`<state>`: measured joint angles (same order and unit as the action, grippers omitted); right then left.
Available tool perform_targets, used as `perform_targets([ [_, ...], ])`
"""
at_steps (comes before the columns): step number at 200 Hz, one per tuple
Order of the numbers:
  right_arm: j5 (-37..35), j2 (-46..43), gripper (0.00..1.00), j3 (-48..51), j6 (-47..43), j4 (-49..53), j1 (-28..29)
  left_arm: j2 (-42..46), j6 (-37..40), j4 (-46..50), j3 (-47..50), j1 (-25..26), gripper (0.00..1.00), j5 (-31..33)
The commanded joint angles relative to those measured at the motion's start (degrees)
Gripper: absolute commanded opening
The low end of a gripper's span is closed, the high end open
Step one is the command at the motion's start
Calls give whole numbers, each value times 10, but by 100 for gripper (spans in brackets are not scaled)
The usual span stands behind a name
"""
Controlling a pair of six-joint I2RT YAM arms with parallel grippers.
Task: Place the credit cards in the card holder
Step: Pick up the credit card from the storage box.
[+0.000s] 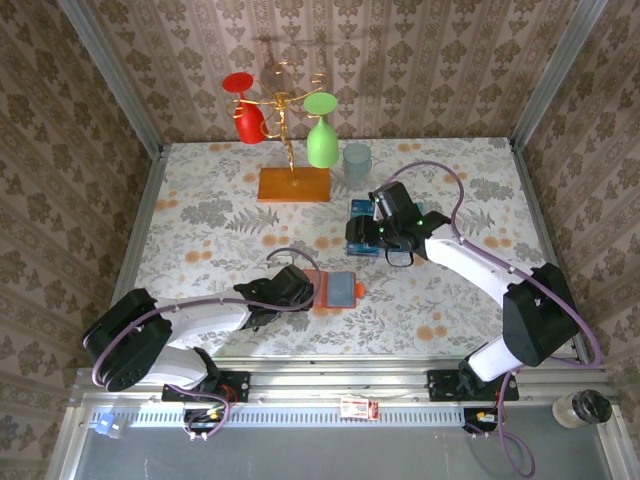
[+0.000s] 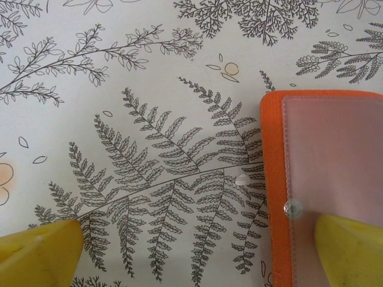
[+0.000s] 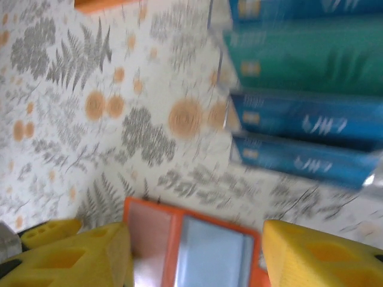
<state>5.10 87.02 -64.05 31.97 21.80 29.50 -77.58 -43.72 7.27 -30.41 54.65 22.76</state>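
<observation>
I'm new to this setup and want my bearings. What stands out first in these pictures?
The gold wire stand on its orange-brown wooden base at the back of the floral table, hung with an upturned red glass and a green glass, catches the eye first. Nearer the front lies the open orange-red card holder, with the fanned blue and teal credit cards farther back on the right.

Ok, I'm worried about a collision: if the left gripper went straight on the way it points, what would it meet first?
Probably the card holder: the left gripper points downward, open, one finger over the holder's pocket, the other over bare table. Depth is unclear.
</observation>
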Motion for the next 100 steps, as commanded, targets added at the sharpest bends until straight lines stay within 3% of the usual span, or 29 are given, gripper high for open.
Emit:
perform_targets([
  [1, -102, 26, 61, -42, -132, 127, -1, 1, 4, 4, -5, -1, 100, 11],
  [37, -134, 53, 59, -67, -245, 139, 0, 1, 6, 6, -9, -1, 100, 16],
  [100, -169, 118, 55, -121, -301, 168, 22, -4, 16, 13, -20, 0, 100, 23],
])
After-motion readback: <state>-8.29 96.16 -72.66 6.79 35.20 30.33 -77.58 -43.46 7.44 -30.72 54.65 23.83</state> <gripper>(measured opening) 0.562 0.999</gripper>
